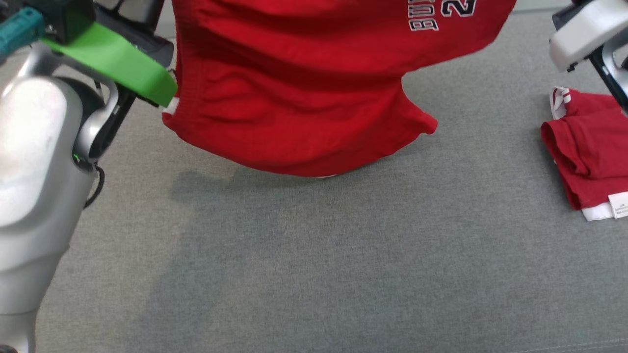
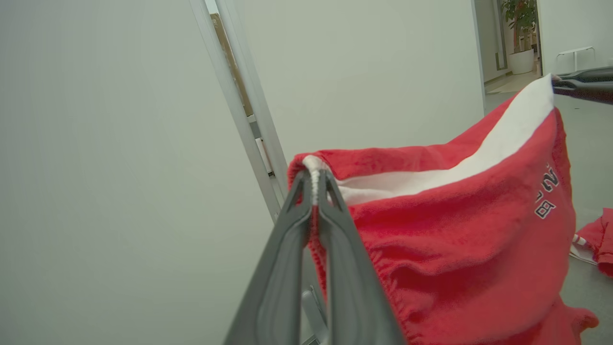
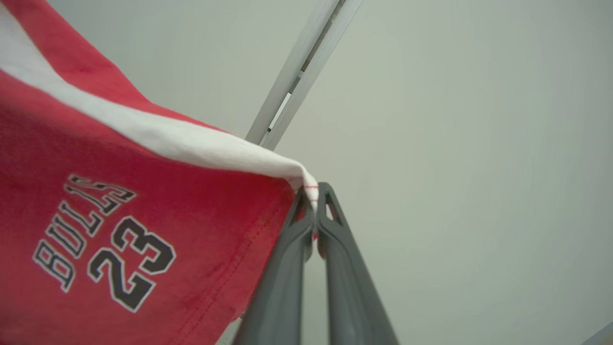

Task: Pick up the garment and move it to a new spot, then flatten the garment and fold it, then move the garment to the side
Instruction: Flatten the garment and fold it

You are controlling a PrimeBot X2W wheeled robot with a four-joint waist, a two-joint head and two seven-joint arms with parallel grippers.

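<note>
Hanging between left gripper [image 2: 313,176] and right gripper [image 3: 313,192], both pinching its white edge [image 3: 167,139], red Bulls 23 garment [image 1: 294,98] awaits placing, flattening, folding.

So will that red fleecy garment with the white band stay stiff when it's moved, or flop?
Probably floppy: the red garment sags and wrinkles between the left gripper and right gripper, each pinching its white edge. Likely light, since thin fingertip pinches hold it. It may bunch on the grey fabric surface.
</note>
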